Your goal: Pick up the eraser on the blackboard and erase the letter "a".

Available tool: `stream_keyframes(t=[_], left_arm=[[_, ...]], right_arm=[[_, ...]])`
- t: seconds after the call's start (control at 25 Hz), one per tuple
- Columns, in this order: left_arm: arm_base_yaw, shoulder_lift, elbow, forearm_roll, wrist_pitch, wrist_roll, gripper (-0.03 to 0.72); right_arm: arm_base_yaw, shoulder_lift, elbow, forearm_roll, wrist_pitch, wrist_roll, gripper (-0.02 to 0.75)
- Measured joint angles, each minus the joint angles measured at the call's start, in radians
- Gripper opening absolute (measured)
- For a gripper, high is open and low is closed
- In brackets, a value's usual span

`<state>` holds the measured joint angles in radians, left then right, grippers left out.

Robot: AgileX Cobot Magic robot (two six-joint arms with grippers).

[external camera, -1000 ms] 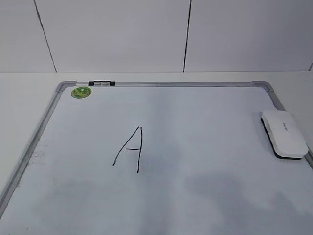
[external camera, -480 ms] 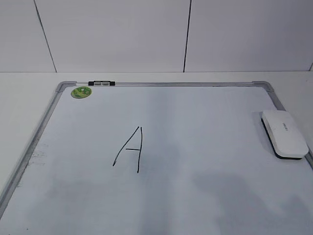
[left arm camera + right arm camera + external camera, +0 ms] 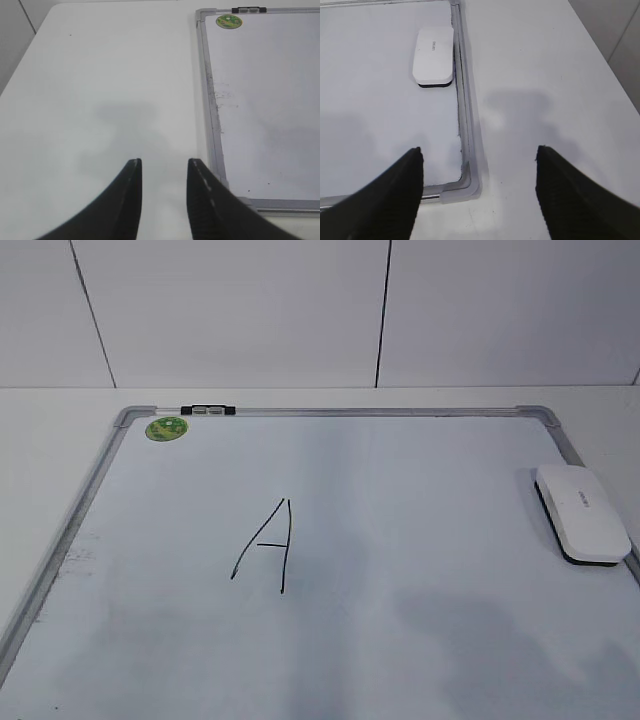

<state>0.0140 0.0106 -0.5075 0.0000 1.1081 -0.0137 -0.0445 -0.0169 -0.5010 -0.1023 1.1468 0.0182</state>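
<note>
My right gripper [image 3: 479, 155] is spread wide above the blackboard's [image 3: 468, 170] near right corner, ready for the eraser [image 3: 434, 56] lying farther ahead; my left gripper [image 3: 164, 164], narrow, idles off-board.

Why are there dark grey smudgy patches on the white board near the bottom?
In the exterior view, those soft patches on the blackboard look like blurry shadows, probably from the arms above, not dirt. The left wrist view shows a similar faint shadow on the table, and the right wrist view has one beside the board too.
</note>
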Motion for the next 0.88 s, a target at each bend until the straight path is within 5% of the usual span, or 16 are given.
stream_keyframes(t=[0.88], left_arm=[[0.000, 0.000, 0.000, 0.000, 0.000, 0.000, 0.235]], right_arm=[[0.000, 0.000, 0.000, 0.000, 0.000, 0.000, 0.559]])
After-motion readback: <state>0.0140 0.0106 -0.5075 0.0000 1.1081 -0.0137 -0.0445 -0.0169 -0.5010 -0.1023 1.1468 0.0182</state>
